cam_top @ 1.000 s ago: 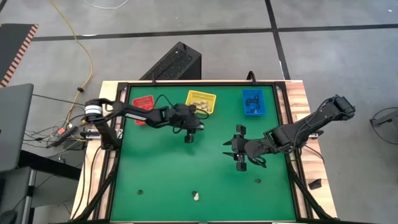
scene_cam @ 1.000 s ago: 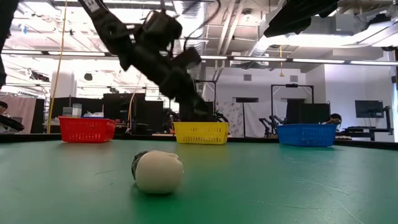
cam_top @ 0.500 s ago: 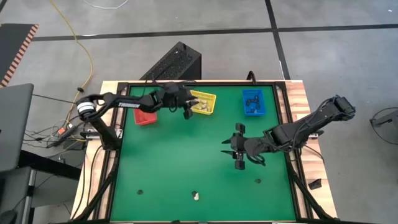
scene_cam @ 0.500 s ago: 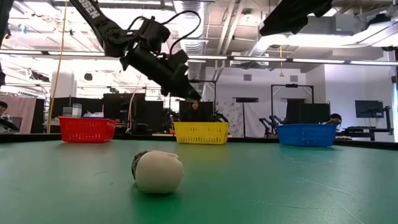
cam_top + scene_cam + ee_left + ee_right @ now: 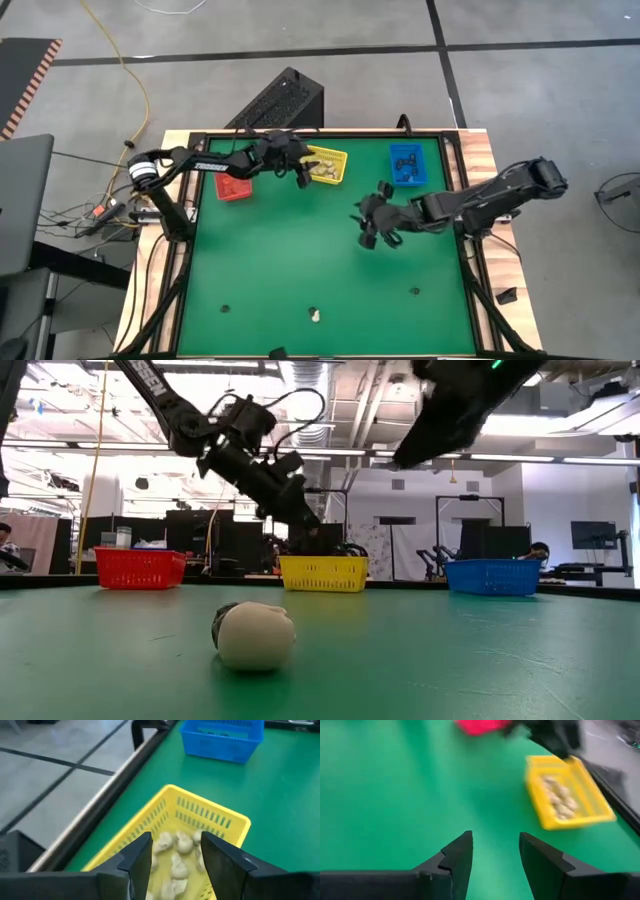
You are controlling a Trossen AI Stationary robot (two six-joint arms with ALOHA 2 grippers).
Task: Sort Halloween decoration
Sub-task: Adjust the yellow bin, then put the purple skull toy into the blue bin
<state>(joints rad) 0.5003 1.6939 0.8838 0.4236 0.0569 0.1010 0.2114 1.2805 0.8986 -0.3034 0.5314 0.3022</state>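
left gripper (image 5: 175, 857) is held over the yellow bin (image 5: 227, 820), fingers parted, nothing between them; cream-white trinkets (image 5: 177, 847) are seen heaped in the bin just beneath. right gripper (image 5: 495, 851) is held above bare green table (image 5: 395, 795), fingers parted and empty, the yellow bin ahead of it. one cream trinket (image 5: 315, 315) is left well behind both grippers, near the table's front edge.

left hand (image 5: 301, 181) at yellow bin (image 5: 325, 165), right hand (image 5: 366, 229) mid-table
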